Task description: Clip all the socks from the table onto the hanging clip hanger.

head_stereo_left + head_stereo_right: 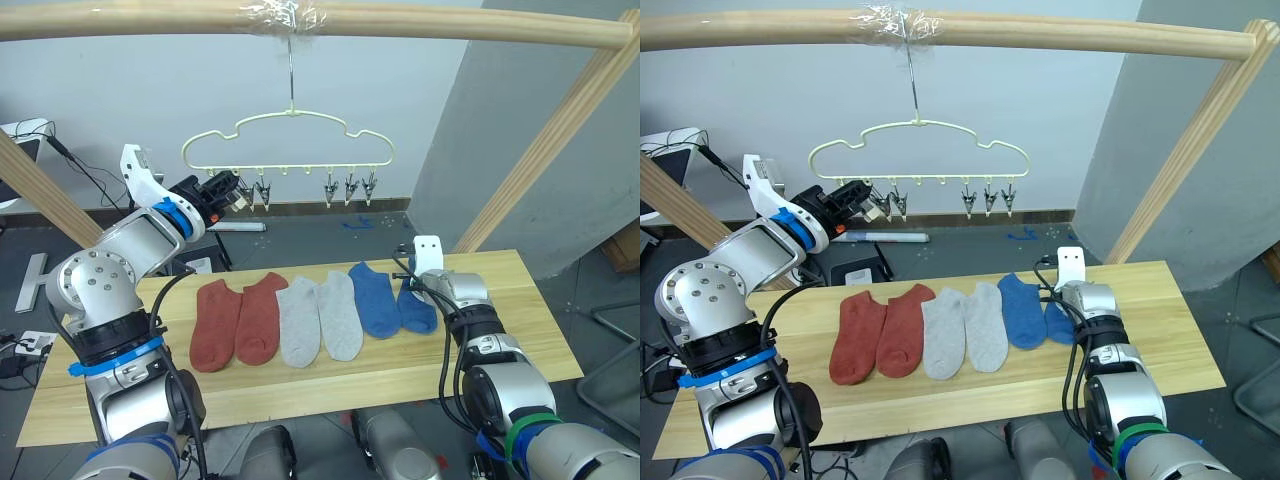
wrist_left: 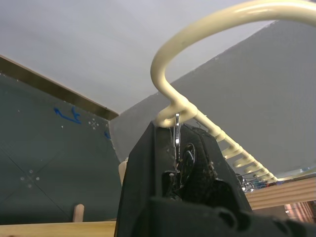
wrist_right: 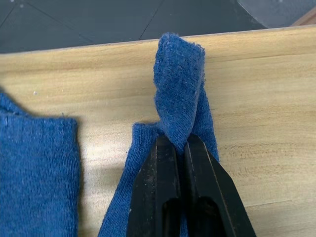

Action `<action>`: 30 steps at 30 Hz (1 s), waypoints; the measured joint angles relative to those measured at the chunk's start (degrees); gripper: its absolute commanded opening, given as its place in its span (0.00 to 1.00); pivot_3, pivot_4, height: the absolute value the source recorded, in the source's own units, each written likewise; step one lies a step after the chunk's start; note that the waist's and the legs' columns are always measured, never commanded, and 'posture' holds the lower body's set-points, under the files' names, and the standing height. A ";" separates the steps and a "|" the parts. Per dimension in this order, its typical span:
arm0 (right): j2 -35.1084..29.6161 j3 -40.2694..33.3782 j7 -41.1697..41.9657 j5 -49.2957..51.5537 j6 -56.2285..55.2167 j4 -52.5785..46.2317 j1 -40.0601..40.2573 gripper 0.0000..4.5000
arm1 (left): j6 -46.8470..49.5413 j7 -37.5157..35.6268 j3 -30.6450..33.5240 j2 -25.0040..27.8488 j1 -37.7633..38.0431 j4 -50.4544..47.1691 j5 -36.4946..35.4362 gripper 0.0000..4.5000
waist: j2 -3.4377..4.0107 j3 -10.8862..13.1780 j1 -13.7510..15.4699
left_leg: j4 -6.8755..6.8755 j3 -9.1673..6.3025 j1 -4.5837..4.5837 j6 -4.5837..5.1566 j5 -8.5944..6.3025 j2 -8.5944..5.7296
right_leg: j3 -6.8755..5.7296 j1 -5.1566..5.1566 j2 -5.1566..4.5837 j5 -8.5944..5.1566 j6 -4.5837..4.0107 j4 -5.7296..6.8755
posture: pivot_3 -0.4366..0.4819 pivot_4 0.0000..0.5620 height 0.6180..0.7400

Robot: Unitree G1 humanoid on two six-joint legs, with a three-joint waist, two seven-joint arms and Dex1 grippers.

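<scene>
Several socks lie in a row on the light wood table point(image 1: 520, 335): two rust-red point(image 1: 216, 322), two light grey point(image 1: 298, 320) and two blue. My right gripper point(image 3: 181, 140) is shut on the rightmost blue sock point(image 1: 417, 306), pinching a raised fold of its knit just above the tabletop. The other blue sock point(image 1: 372, 297) lies flat beside it. The pale yellow clip hanger point(image 1: 290, 128) hangs by its hook from the top pole. My left gripper point(image 1: 222, 190) is raised to the hanger's left end, shut on the leftmost silver clip point(image 2: 177, 123).
A round wooden pole point(image 1: 450, 22) runs across the top, with slanted poles at the right point(image 1: 545, 150) and left point(image 1: 40, 190). Silver clips point(image 1: 348, 188) hang along the hanger's bar with nothing in them. Bare tabletop lies right of the socks.
</scene>
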 measured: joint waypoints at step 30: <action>5.37 23.55 24.26 4.92 6.56 -41.40 2.32 0.01 | 1.59 -2.06 0.94 4.45 0.25 2.21 -2.29 0.05 | 0.02 0.02 -0.14 | -0.01 -0.86 -0.21 -0.45 0.27 0.04 | -0.92 -0.15 0.00 -0.01 0.00 0.38 | 0.19 0.33 1.00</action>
